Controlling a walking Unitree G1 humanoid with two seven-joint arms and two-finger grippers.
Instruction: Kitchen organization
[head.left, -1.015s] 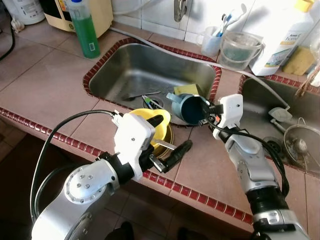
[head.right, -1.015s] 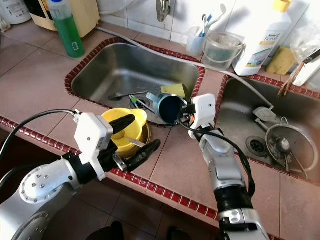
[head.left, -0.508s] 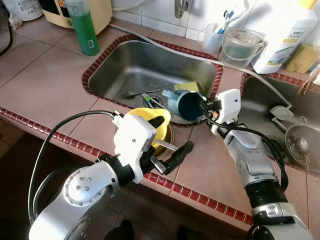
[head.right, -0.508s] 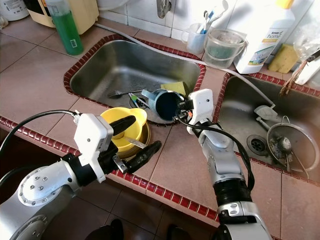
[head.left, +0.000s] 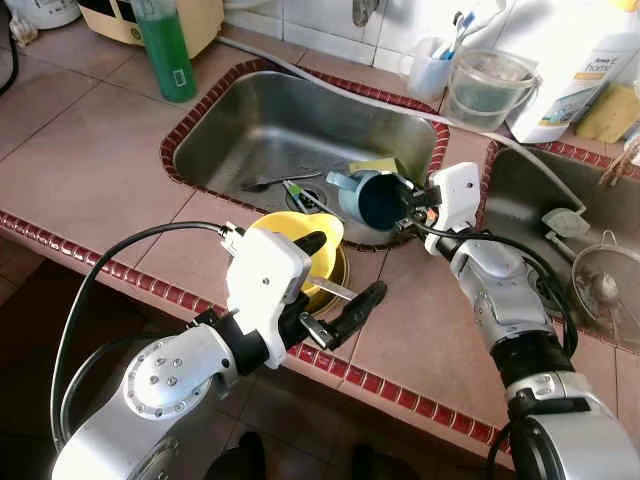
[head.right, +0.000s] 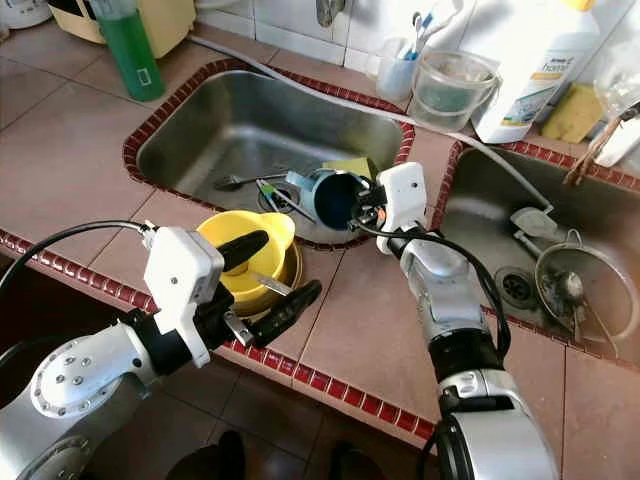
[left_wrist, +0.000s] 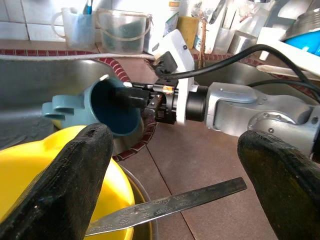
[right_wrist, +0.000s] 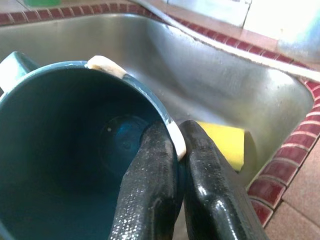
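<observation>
A dark blue cup (head.left: 372, 197) lies on its side in the air over the sink's (head.left: 260, 120) front right corner, mouth toward me and handle toward the sink. My right gripper (head.left: 405, 208) is shut on the blue cup's (right_wrist: 75, 150) rim, one finger inside and one outside. On the counter's front edge a yellow bowl (head.right: 270, 232) sits in a metal dish with a knife (left_wrist: 170, 202) resting across it. My left gripper (head.left: 340, 275) stands open around the bowl, holding nothing.
A yellow sponge (right_wrist: 222, 142) and loose cutlery (head.left: 275, 182) lie in the sink. A green bottle (head.left: 165, 50) stands at the back left. A clear cup (head.left: 432, 70), small bucket (head.left: 485, 90) and white bottle (head.left: 570, 60) line the back. A second sink (head.left: 520, 190) holds a strainer (head.left: 605, 285).
The view has shifted a little. My right gripper has carried the blue cup slightly farther out over the sink. The left arm and yellow bowl have stayed put.
</observation>
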